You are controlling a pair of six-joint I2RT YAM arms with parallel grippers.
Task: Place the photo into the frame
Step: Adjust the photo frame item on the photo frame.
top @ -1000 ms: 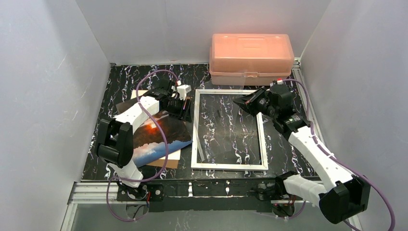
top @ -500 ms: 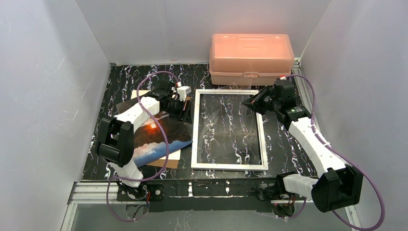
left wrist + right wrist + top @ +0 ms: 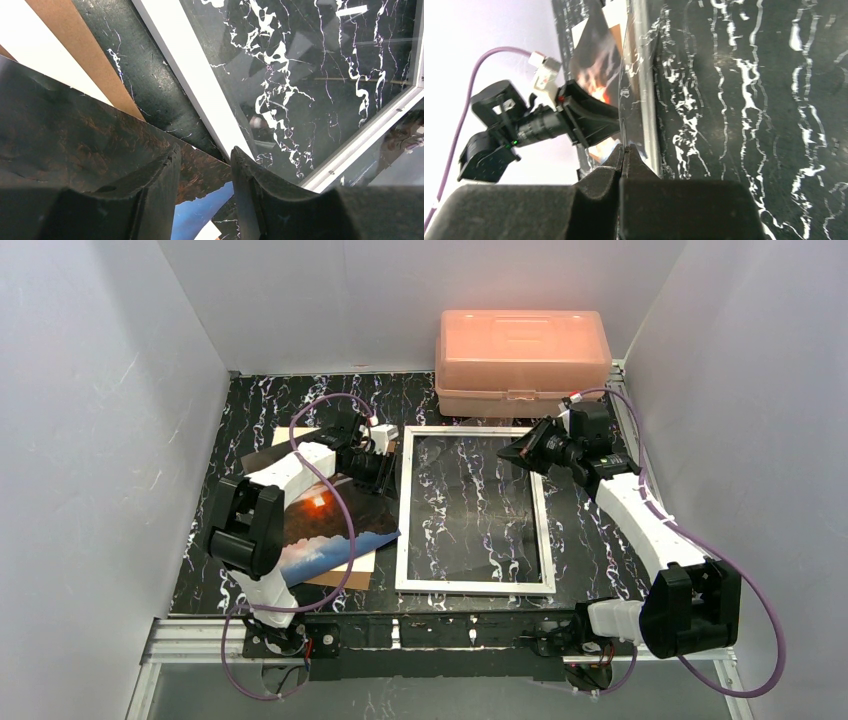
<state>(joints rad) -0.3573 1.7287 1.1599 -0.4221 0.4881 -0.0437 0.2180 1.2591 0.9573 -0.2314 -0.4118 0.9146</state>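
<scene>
The photo (image 3: 320, 525), dark clouds with an orange glow, lies left of the white frame (image 3: 403, 530) on a brown board (image 3: 345, 577). My left gripper (image 3: 388, 465) is low at the photo's far right corner, beside the frame's left rail (image 3: 190, 75). In the left wrist view, the gripper (image 3: 205, 150) is open, its fingers either side of the photo's corner (image 3: 75, 125). My right gripper (image 3: 505, 452) hangs over the frame's far right part. In the right wrist view, the gripper (image 3: 624, 147) is shut on the edge of the clear pane (image 3: 624, 100), which tilts up from the frame.
A pink plastic box (image 3: 522, 350) stands at the back, just beyond the frame's far rail. White walls close in the black marbled table (image 3: 600, 540) on the left, right and back. The brown board (image 3: 85, 50) sticks out past the photo's far edge.
The left jaws have narrowed a little at the photo's corner. The right arm's forearm has shifted a little while its gripper stays shut over the frame's far right.
</scene>
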